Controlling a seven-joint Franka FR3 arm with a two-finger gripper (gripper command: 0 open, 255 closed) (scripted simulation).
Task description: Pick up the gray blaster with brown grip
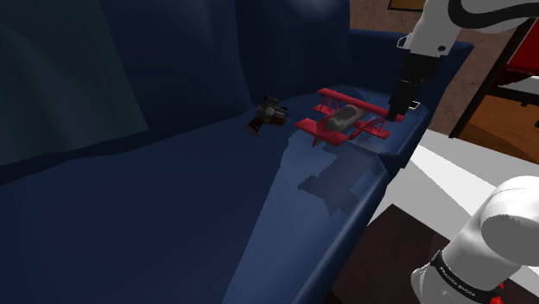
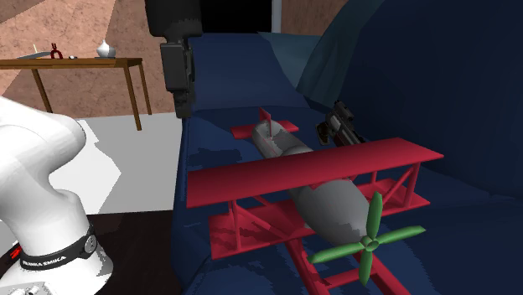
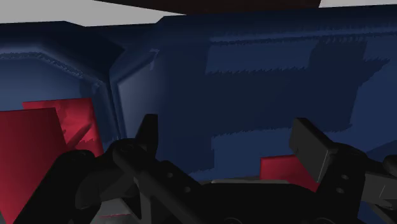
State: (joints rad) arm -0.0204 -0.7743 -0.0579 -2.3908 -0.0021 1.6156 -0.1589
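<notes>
The blaster [image 1: 267, 116] is a small dark gray toy with a brownish grip. It lies on the blue sofa seat [image 1: 173, 207] close to the backrest, and it also shows past the plane's tail as the blaster [image 2: 339, 125]. A red biplane [image 1: 344, 123] with a gray body sits between it and my gripper [image 1: 397, 110]. The gripper hangs over the sofa's arm edge, beyond the plane from the blaster, and holds nothing. From the second exterior view the gripper [image 2: 182, 111] is off to the left, well away from the blaster. In the wrist view the gripper [image 3: 232, 145] has its fingers [image 3: 150, 135] apart over blue cushion.
The biplane [image 2: 335, 193] with a green propeller takes up the near seat. The sofa backrest [image 1: 164, 60] rises behind the blaster. A wooden side table [image 2: 75, 64] with small items stands on the floor beside the sofa. The white floor borders the front of the sofa seat.
</notes>
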